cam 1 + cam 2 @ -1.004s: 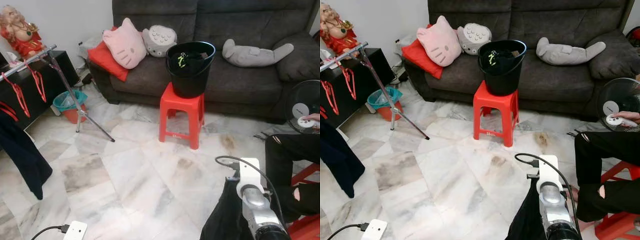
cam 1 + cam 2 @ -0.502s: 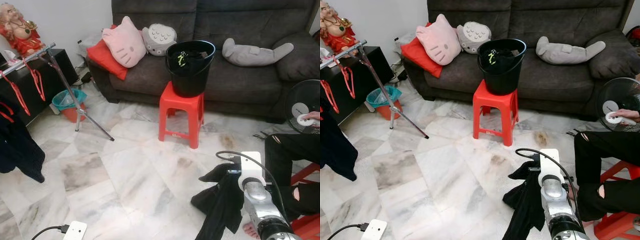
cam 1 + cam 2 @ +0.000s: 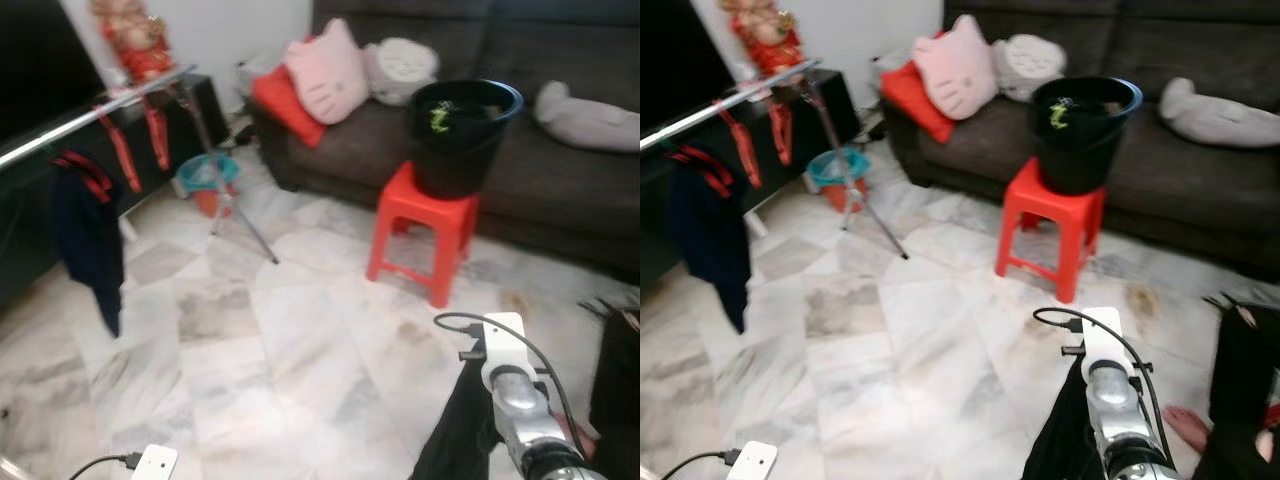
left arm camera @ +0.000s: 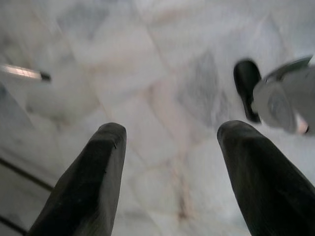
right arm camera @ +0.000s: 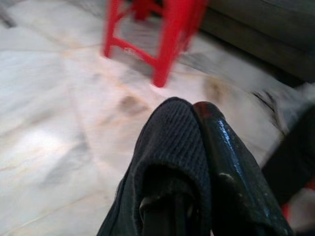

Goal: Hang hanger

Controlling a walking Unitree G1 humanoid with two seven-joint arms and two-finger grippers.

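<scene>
**Black garment held low, clothes rail far on the left**

As our right arm reaches forward at the bottom of the head view, our right gripper point(image 5: 197, 162) is pressed together on a black ribbed garment point(image 5: 167, 147), which hangs down beside the silver wrist point(image 3: 515, 395). We cannot tell if a hanger is inside this cloth. Our left gripper point(image 4: 170, 172) points down at the marble floor point(image 3: 280, 330) with its two black fingers point(image 4: 88, 182) spread wide and nothing between them; a white box with a cable point(image 3: 150, 465) lies low on that side.

Further out, a red plastic stool point(image 3: 422, 230) stands on the floor just in front of the dark grey sofa point(image 3: 560, 170), and a black bucket point(image 3: 462, 135) sits on top of it. To the right, a bare foot of a person point(image 3: 1185, 425) rests near our arm.

On the left, well apart from us, a metal clothes rail point(image 3: 90, 112) on a tripod leg point(image 3: 235, 205) carries red hangers point(image 3: 125, 155) and a dark navy garment point(image 3: 88, 235). A teal bin point(image 3: 205, 180) stands behind it. On the sofa lie a pink cat cushion point(image 3: 325, 70), a red cushion point(image 3: 275, 100) and grey plush toys point(image 3: 400, 65). A red figurine point(image 3: 135, 40) stands on a black cabinet at the wall.
</scene>
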